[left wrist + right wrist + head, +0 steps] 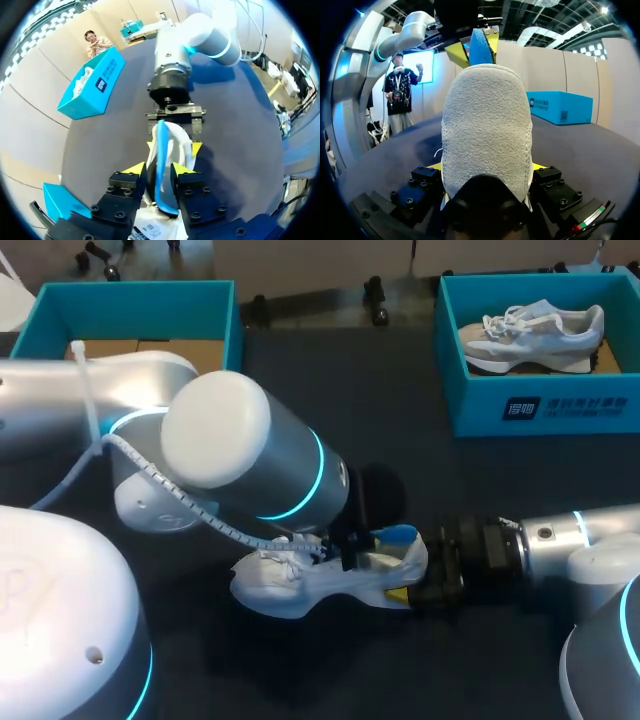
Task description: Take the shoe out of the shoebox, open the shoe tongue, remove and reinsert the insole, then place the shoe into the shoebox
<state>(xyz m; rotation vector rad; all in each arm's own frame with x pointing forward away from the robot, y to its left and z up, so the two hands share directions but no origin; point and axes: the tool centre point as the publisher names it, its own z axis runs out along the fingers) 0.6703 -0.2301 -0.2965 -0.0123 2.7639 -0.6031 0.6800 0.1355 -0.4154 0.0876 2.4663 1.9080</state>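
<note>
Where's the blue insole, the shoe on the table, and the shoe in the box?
blue insole (159,172): left wrist view, on its blue edge.
shoe on the table (310,585): head view, on its white side.
shoe in the box (535,335): head view, on its upper.

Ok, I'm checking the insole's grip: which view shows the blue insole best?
The left wrist view: the blue insole runs lengthwise between the left gripper's fingers. The head view shows only its end; the right wrist view, a tip beyond the shoe.

A dark, matte table (390,405) spreads from near to far — evenly lit, with soft shadows pooling on it near the middle.
</note>
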